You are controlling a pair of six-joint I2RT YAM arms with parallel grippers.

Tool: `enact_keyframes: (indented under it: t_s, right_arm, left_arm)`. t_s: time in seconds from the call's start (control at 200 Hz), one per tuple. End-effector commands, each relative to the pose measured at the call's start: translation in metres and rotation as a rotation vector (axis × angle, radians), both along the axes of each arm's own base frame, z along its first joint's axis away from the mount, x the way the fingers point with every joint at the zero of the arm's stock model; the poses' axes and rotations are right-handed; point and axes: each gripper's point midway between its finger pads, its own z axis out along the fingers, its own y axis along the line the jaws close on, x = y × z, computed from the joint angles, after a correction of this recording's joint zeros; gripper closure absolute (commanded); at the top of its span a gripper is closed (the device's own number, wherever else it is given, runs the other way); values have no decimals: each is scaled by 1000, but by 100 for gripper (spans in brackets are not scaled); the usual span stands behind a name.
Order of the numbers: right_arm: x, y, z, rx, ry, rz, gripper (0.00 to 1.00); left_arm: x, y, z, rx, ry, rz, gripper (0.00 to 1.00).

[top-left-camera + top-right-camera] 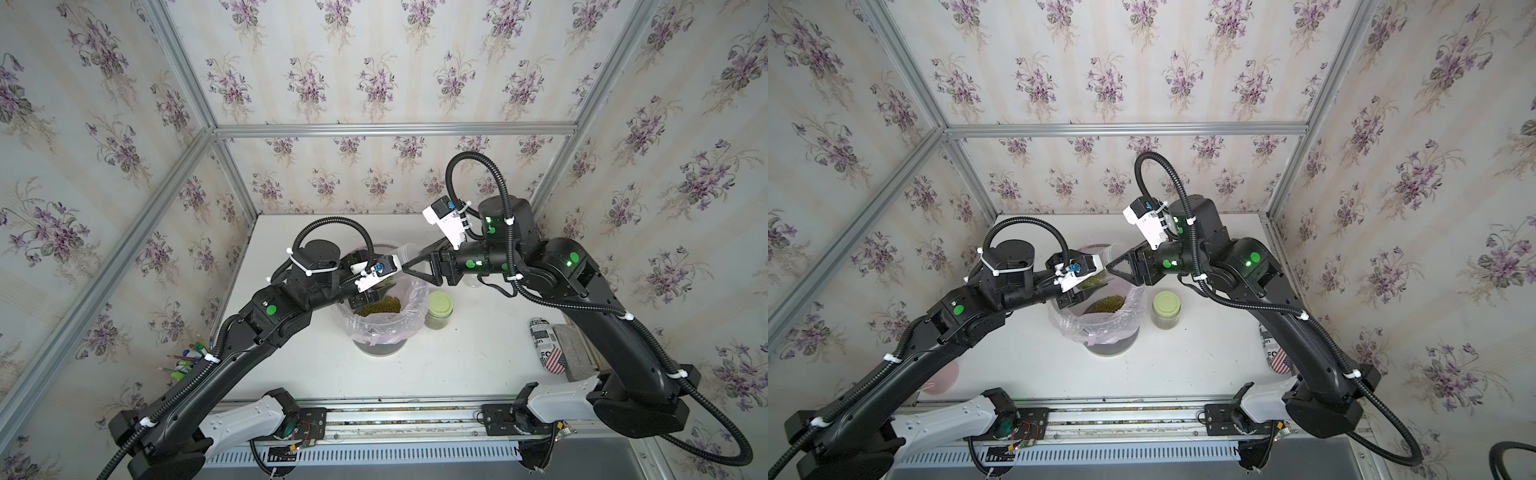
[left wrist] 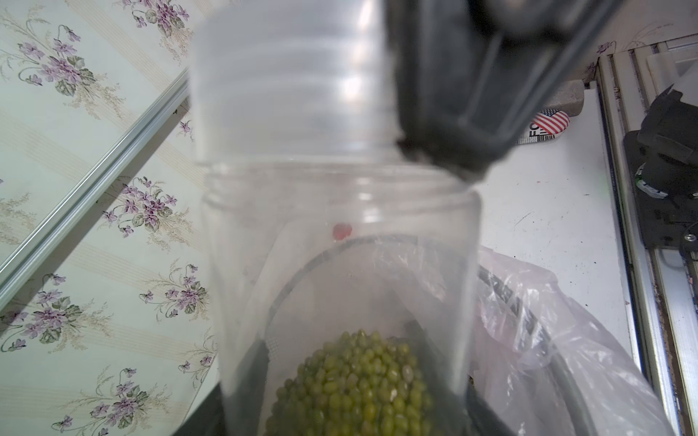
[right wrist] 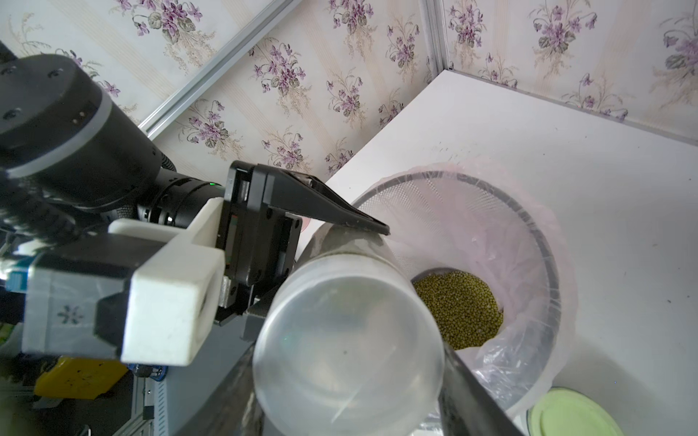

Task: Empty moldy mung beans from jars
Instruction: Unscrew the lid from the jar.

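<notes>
**Emptying step, before the pour.** The jar point(image 1: 406, 253) is clear, still lidded and threaded at the neck. It lies tilted above the 12 o'clock rim of the bin point(image 1: 378, 348). Green beans show inside it, so it is judged not yet empty.

The left pincer point(image 3: 325, 270) reaches in from 9 o'clock and is clamped across the jar's body. The right pincer point(image 1: 412, 259) comes from 3 o'clock, and its fingers point(image 3: 464, 396) are closed on the jar's clear lid. The step reads as an unscrewing of the jar's lid. In the left wrist view a blurred clear cylinder abuts the neck, and it is the jar's lid.

The beans point(image 3: 459, 309) form a small olive-green heap of tiny round grains on the bin's bottom, inside the pink liner point(image 1: 415, 297). No mould can be made out.

**Next move, as judged.** The left pincer should keep its hold while the right one turns the lid and lets go, and the jar should then be emptied into the bin. The lidded jar point(image 1: 439, 309) has its pale-green cap on and beans inside. It stands just beside the bin at 3 o'clock and awaits unscrewing.
</notes>
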Motion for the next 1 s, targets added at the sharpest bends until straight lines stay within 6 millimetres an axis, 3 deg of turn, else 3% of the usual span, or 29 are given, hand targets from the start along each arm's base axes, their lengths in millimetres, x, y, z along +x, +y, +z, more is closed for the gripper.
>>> enact_keyframes:
  t_s: [0.0,0.55,0.994]
  right_arm:
    - [-8,8,16,49,-118,102,45]
    - [-28,6,-4,19,-336,302,45]
    - [-22,-1,-3,28,-429,348,44]
  left_arm:
    - [0,-6,15,-46,-36,-21,49]
    - [-3,-7,16,-56,-29,-28,50]
    - [-1,-12,13,-48,-18,-33,51]
